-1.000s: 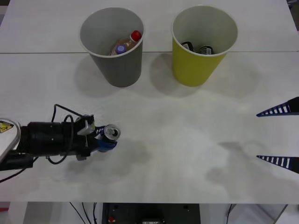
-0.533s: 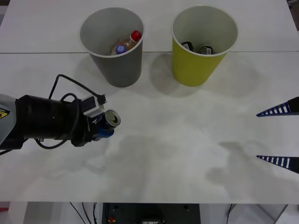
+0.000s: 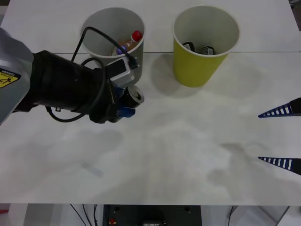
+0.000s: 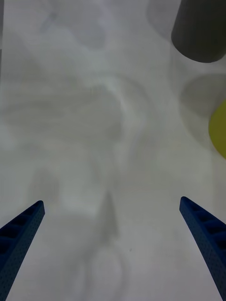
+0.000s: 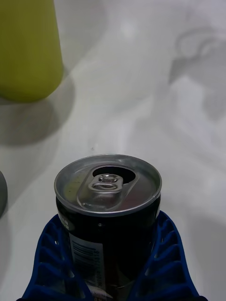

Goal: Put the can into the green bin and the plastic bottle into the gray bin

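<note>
While left gripper (image 3: 126, 104) grips can (image 3: 134, 95) above table (image 3: 188, 141), near side of gray bin (image 3: 113, 44); green bin (image 3: 203, 44) farther right. Right gripper (image 3: 281, 136) parked right, fingers spread.

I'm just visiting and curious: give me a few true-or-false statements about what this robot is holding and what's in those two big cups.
1. The left gripper grips the can. True.
2. The can lies inside the green bin. False: it is held above the table, outside both bins.
3. The gray bin holds a red-capped bottle. True.
4. The right gripper holds a bottle. False: it is open and holds nothing.
</note>
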Tool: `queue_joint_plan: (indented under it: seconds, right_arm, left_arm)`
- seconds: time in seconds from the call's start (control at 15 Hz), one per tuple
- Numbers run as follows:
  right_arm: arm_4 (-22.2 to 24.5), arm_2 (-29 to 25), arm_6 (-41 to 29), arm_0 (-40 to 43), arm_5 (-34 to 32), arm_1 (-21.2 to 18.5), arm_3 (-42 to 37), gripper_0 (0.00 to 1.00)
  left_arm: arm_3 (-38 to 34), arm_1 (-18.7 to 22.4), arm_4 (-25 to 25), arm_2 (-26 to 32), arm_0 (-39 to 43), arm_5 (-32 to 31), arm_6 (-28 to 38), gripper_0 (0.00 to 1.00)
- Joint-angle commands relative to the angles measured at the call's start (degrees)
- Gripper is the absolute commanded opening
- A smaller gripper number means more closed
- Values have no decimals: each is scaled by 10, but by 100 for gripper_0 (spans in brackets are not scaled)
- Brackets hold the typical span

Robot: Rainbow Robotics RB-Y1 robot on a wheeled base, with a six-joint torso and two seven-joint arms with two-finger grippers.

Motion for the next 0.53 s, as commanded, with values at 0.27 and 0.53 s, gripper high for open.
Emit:
queue_joint_plan:
  seconds: [0.27, 0.53]
  right_arm:
    - [0, 0, 0, 0, 0, 0, 0, 100]
    - [0, 0, 0, 0, 0, 0, 0, 100]
  left_arm:
    - [131, -86, 1, -28, -181, -64, 29, 1]
    - [286, -147, -4, -29, -307, -62, 80, 1]
